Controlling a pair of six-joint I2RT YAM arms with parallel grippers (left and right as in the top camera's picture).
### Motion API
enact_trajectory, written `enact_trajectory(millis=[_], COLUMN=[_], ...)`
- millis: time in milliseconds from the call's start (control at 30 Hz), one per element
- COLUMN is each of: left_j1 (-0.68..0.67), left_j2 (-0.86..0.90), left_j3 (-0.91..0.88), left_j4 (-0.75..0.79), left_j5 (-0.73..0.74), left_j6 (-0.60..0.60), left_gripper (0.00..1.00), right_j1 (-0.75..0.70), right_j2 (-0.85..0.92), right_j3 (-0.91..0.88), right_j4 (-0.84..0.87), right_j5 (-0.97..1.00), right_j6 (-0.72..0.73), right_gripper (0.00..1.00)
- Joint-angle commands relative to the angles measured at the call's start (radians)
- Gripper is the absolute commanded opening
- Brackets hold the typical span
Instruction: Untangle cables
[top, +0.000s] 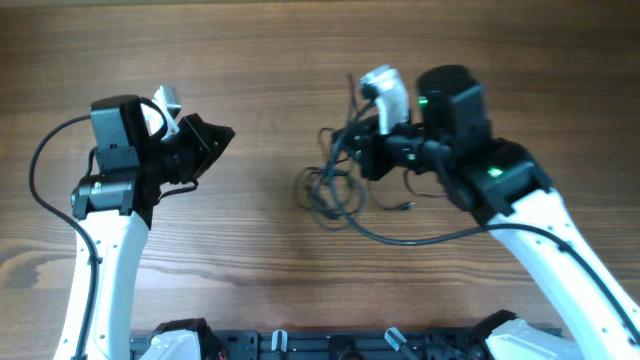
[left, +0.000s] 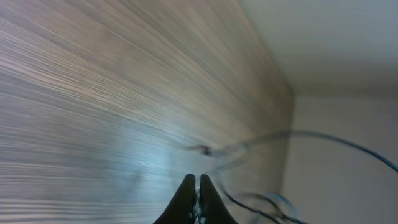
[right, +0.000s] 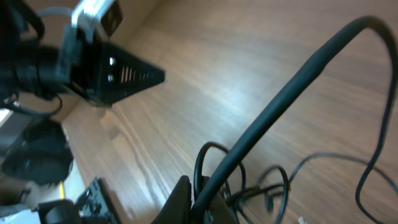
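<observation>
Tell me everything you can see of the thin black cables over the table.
The cables are thin, black, flexible cords, bunched in loose overlapping loops hanging from the right gripper over the wooden table, near its middle. One strand trails right and ends in a small plug. The shut right gripper meets the bunch's right edge and pinches a strand.

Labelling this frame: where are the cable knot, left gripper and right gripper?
cable knot (top: 328, 192), overhead view, middle of the tangled loops.
left gripper (left: 199, 182), left wrist view, between its closed fingertips.
right gripper (right: 193, 189), right wrist view, between its fingertips.
</observation>
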Motion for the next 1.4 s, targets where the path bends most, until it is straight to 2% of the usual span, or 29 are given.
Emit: enact_trajectory(millis=[0, 133, 233, 367, 400, 433, 500, 600, 700, 800, 867, 933, 1000, 1033, 1100, 1367], left_j1=[-0.003, -0.003, -0.003, -0.013, -0.022, -0.036, -0.089, -0.146, -0.155, -0.155, -0.155, -0.155, -0.155, -0.155, -0.155, -0.155], left_j2=[-0.008, -0.007, -0.007, -0.005, -0.005, -0.005, -0.003, -0.003, -0.003, -0.003, -0.003, -0.004, -0.004, -0.004, -0.004, -0.004], left_j3=[0.0, 0.0, 0.0, 0.0, 0.0, 0.0, -0.001, -0.001, -0.001, -0.001, -0.001, 0.0, -0.001, -0.001, 0.0, -0.001], left_j4=[0.043, 0.072, 0.072, 0.093, 0.101, 0.11, 0.091, 0.019, -0.032, -0.048, -0.047, -0.056, -0.064, -0.064, -0.053, -0.064], left_j5=[0.201, 0.251, 0.251, 0.247, 0.248, 0.248, 0.247, 0.182, 0.022, -0.125, -0.272, -0.259, -0.111, -0.023, 0.089, 0.11], left_j6=[0.016, 0.016, 0.016, 0.02, 0.053, 0.121, 0.42, 0.753, 0.856, 0.88, 0.874, 0.868, 0.893, 0.937, 0.985, 0.985], left_gripper=[0.04, 0.06, 0.26, 0.29, 0.3, 0.31, 0.44, 0.54, 0.64, 0.72, 0.86, 0.86, 0.84, 0.75, 0.69, 0.7], right_j1=[0.06, 0.094, 0.111, 0.12, 0.12, 0.12, 0.12, 0.114, 0.094, 0.068, 0.047, 0.031, 0.03, 0.03, 0.03, 0.03], right_j2=[0.085, 0.13, 0.13, 0.13, 0.13, 0.13, 0.13, 0.13, 0.13, 0.13, 0.13, 0.13, 0.13, 0.13, 0.132, 0.15], right_j3=[0.0, 0.0, 0.0, 0.0, 0.0, 0.0, 0.0, 0.0, 0.0, 0.0, 0.0, 0.0, 0.0, 0.0, 0.0, 0.0], right_j4=[0.072, 0.154, 0.196, 0.199, 0.2, 0.2, 0.197, 0.196, 0.195, 0.19, 0.185, 0.183, 0.18, 0.173, 0.152, 0.118], right_j5=[0.011, -0.043, -0.069, -0.076, -0.093, -0.118, -0.176, -0.257, -0.314, -0.324, -0.324, -0.338, -0.35, -0.358, -0.357, -0.209], right_j6=[0.08, 0.127, 0.126, 0.127, 0.126, 0.123, 0.084, 0.043, 0.029, 0.014, 0.015, 0.015, 0.016, 0.017, 0.023, 0.081], right_gripper=[0.09, 0.08, 0.05, 0.04, 0.05, 0.05, 0.05, 0.05, 0.05, 0.05, 0.05, 0.05, 0.05, 0.05, 0.05, 0.05])
